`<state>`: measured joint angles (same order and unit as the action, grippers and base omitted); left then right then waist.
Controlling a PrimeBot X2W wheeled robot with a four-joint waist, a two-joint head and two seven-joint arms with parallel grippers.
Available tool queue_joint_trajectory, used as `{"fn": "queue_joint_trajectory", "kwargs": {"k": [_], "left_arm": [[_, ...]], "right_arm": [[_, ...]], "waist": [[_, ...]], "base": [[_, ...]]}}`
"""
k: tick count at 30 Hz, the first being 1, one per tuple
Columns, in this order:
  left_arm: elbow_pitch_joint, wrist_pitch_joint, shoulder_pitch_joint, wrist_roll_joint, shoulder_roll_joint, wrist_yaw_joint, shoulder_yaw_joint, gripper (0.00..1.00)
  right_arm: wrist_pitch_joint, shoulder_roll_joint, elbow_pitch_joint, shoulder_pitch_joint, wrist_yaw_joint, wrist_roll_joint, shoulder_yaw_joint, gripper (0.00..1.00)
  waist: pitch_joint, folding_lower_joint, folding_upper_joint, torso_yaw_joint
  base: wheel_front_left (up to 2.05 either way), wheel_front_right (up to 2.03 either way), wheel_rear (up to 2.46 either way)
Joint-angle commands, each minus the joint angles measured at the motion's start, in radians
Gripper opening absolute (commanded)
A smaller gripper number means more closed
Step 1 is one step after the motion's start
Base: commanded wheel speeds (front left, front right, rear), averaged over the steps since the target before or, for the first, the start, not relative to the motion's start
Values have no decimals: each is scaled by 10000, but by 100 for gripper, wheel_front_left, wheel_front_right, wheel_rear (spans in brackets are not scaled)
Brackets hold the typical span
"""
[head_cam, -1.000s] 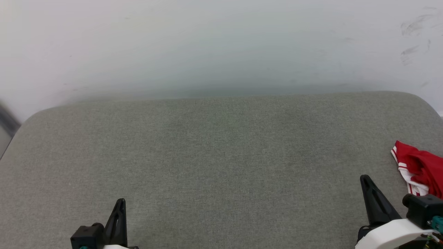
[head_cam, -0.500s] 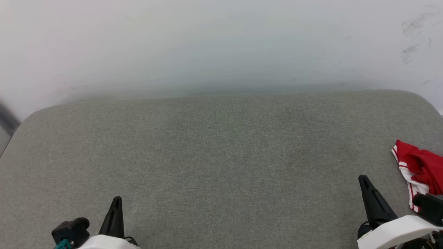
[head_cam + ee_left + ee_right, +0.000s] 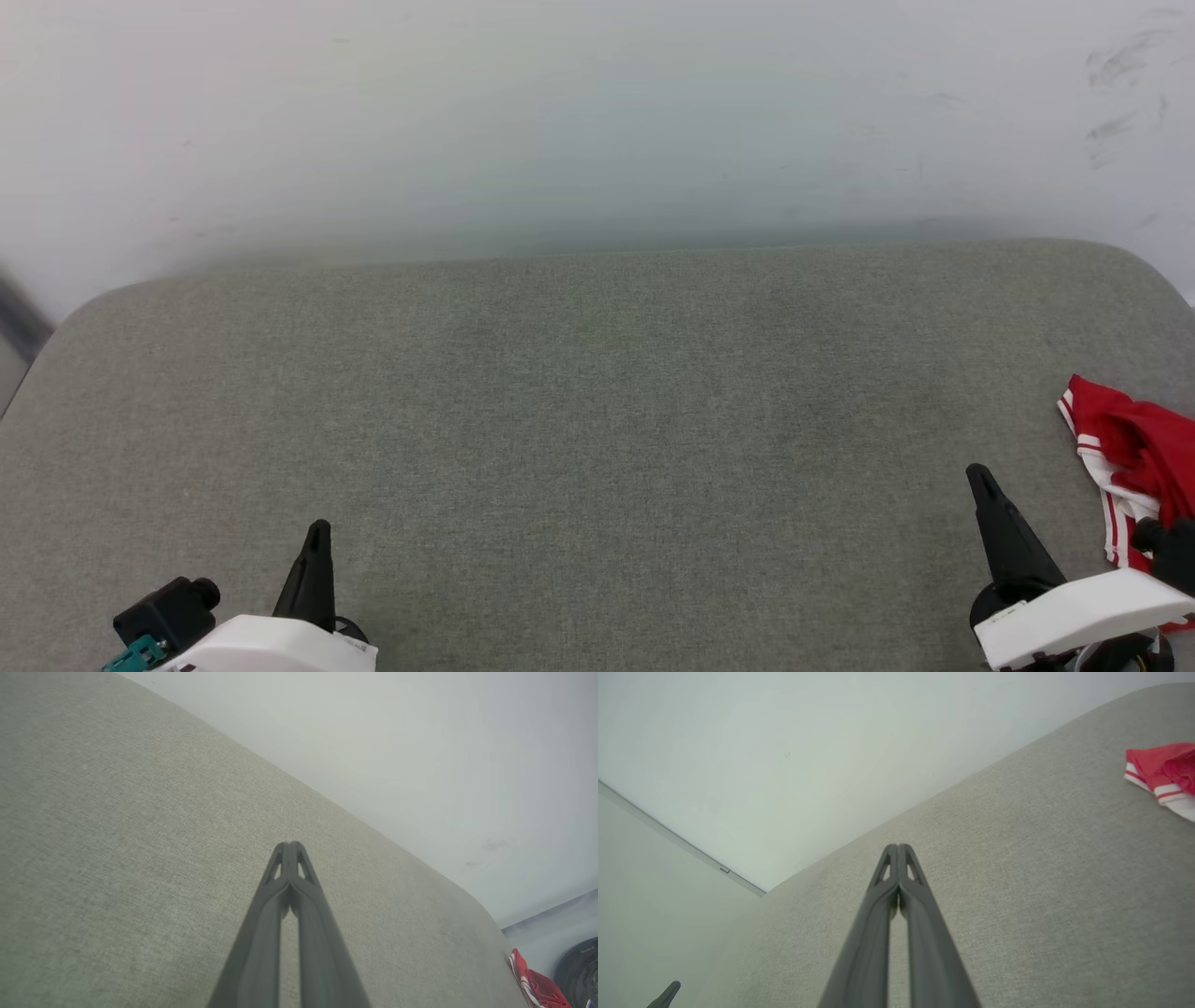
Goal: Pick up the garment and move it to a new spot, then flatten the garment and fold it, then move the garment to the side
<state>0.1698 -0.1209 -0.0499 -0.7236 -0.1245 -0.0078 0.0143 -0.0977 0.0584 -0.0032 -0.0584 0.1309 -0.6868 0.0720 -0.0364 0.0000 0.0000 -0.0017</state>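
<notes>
Jersey [image 3: 1134, 448] lies bunched just right of your R claw [image 3: 977, 474], near the cushion [image 3: 597, 392] edge; it and L claw [image 3: 318, 530] are pinched shut, empty, so reach w/o opening and you'll likely shove it off.

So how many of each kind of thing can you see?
Robot hands: 2, the left hand and the right hand, both shut
Red shirt: 1
Grey padded surface: 1
Total: 4
</notes>
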Motion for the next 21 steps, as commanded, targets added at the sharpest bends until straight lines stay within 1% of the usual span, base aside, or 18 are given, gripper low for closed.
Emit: {"fn": "queue_joint_trajectory", "kwargs": {"k": [1, 21], "left_arm": [[-74, 99, 353, -400, -17, -78, -115, 0], [164, 768, 745, -2906, 211, -427, -468, 0]], "right_arm": [[5, -18, -12, 355, 1, -435, 36, 0], [-42, -36, 726, 766, 0, -3052, 148, 0]], "waist": [[8, 0, 0, 0], [92, 0, 0, 4]], "base": [[0, 0, 0], [0, 0, 0]]}}
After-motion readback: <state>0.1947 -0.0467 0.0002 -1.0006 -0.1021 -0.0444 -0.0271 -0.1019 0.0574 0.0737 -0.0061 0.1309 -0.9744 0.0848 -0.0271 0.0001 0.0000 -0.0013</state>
